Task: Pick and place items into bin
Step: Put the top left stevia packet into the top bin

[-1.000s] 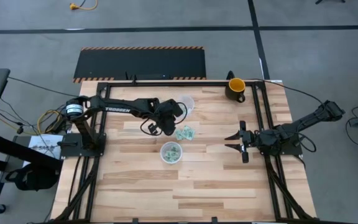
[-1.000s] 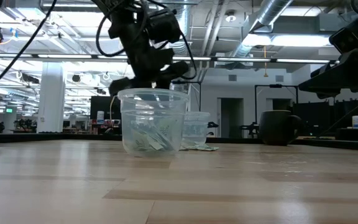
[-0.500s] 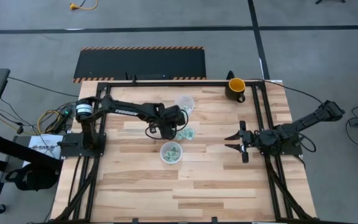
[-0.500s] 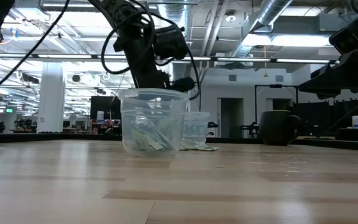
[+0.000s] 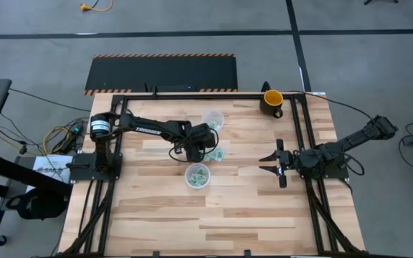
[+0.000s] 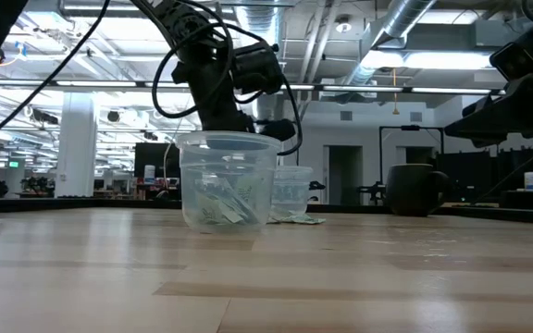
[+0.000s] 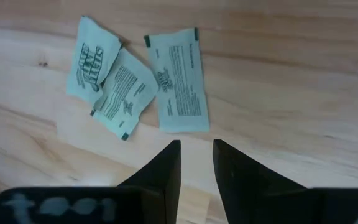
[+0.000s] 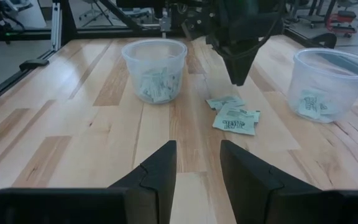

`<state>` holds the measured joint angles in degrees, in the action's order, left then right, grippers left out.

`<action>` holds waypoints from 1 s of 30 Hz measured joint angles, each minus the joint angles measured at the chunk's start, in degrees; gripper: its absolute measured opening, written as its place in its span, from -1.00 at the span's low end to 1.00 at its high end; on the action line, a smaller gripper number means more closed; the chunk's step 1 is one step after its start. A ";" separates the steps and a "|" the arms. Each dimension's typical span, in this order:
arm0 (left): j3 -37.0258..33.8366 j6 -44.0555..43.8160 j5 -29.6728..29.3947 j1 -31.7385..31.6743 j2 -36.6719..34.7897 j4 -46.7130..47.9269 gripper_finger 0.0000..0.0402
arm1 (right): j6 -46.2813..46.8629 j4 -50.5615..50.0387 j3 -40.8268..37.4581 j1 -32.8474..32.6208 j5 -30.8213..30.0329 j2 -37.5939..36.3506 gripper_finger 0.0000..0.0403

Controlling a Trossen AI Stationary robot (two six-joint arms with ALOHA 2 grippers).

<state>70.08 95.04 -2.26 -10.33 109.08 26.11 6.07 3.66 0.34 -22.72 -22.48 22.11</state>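
Left of centre in the overhead frame, left gripper (image 5: pixel 208 147) poised over the table (image 5: pixel 163 215), fingers (image 7: pixel 166 168) parted by a narrow gap and holding nothing, with three loose green packets (image 7: pixel 178 79) lying flat just beyond the tips. Nearest packet straight ahead of the gap, long axis running roughly in line with the fingers; near cup (image 5: pixel 198 175) just below the pile in that frame, already holding packets, far cup (image 5: pixel 213 119) above. Far right, right gripper (image 5: pixel 276 163) parked open and empty, well apart from the pile, so left arm clearly nearer.

Overhead, table-level and both wrist views share the packets (image 7: pixel 135 87).
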 joint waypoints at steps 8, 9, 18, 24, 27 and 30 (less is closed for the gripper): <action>0.00 3.54 1.84 -0.08 0.00 -0.17 -0.43 | 0.00 0.00 0.00 0.00 -0.02 0.00 -0.41; 0.00 4.03 2.15 -0.15 0.00 -0.21 -0.40 | -0.02 0.00 0.00 0.00 -0.02 0.00 -0.41; 0.00 8.06 5.66 -0.22 -0.02 -0.72 -0.26 | -0.02 0.00 0.00 -0.02 -0.02 0.00 -0.41; 0.02 9.54 7.58 -0.24 0.41 -1.76 -0.26 | 0.00 0.00 0.00 0.00 -0.04 0.00 -0.41; 0.01 9.67 7.78 -0.24 0.98 -1.53 -0.26 | -0.01 0.00 0.00 -0.01 -0.04 0.00 -0.41; 0.00 10.13 8.01 -0.29 1.73 -2.36 -0.26 | -0.01 0.00 0.00 -0.01 -0.04 0.00 -0.41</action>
<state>70.08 105.16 5.74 -10.62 110.80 23.75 6.05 3.66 0.34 -22.73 -22.52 22.11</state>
